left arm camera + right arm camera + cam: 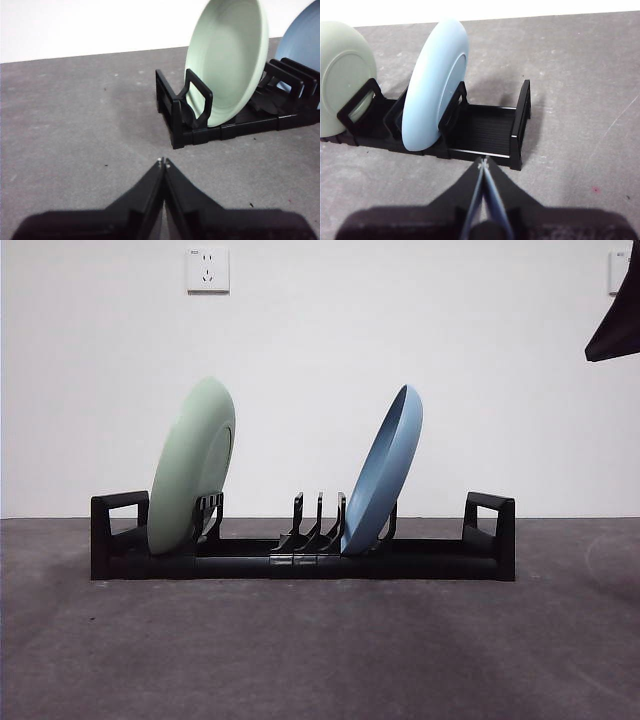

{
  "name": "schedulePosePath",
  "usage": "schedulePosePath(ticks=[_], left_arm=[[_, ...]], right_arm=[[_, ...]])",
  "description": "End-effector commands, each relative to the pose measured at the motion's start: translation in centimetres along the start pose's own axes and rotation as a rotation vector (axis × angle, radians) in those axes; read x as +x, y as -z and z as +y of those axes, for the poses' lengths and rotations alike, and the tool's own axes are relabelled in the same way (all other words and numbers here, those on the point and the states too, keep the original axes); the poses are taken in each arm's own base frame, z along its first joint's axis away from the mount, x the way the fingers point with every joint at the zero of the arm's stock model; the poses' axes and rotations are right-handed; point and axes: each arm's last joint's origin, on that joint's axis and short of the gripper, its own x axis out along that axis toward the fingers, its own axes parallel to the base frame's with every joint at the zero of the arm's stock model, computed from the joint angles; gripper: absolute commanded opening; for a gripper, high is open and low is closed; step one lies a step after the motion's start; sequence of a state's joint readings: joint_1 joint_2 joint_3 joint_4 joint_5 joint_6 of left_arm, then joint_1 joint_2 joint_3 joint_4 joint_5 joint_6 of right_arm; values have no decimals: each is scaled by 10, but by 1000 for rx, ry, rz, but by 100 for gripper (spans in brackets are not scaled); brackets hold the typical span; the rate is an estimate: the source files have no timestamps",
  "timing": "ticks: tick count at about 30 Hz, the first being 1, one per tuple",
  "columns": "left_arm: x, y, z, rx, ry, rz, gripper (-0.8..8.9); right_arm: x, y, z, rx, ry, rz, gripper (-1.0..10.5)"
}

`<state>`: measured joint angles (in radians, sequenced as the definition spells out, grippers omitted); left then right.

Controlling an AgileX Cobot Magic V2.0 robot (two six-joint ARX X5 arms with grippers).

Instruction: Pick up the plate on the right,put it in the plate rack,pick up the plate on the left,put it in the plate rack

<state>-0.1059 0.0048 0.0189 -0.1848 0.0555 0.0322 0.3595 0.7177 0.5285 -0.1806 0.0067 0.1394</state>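
Observation:
The black plate rack (300, 562) stands across the middle of the grey table. A pale green plate (192, 466) leans upright among the prongs near the rack's left end. A blue plate (385, 470) leans upright right of the middle. From the left wrist view, the green plate (227, 60) sits in the rack (200, 127), and my left gripper (163, 161) is shut, empty, above bare table short of the rack's end handle. My right gripper (482, 162) is shut and empty, close to the rack's other end (520, 125), with the blue plate (436, 85) beyond.
A dark arm tip (615, 325) shows at the front view's top right corner. A white wall with a socket (207, 270) stands behind the table. Grey table surface (320, 650) stretches in front of the rack.

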Motion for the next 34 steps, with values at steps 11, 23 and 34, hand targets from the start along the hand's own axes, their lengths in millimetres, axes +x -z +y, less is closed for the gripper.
schedulePosePath(ticks=[11, 23, 34], left_arm=[[1, 4, 0, -11, -6, 9, -4], [1, 4, 0, -11, -6, 9, -4], [1, 5, 0, -11, -6, 9, -4]], right_arm=[[1, 2, 0, 9, 0, 2, 1], [-45, 24, -21, -86, 118, -147, 2], [-35, 101, -37, -54, 171, -275, 1]])
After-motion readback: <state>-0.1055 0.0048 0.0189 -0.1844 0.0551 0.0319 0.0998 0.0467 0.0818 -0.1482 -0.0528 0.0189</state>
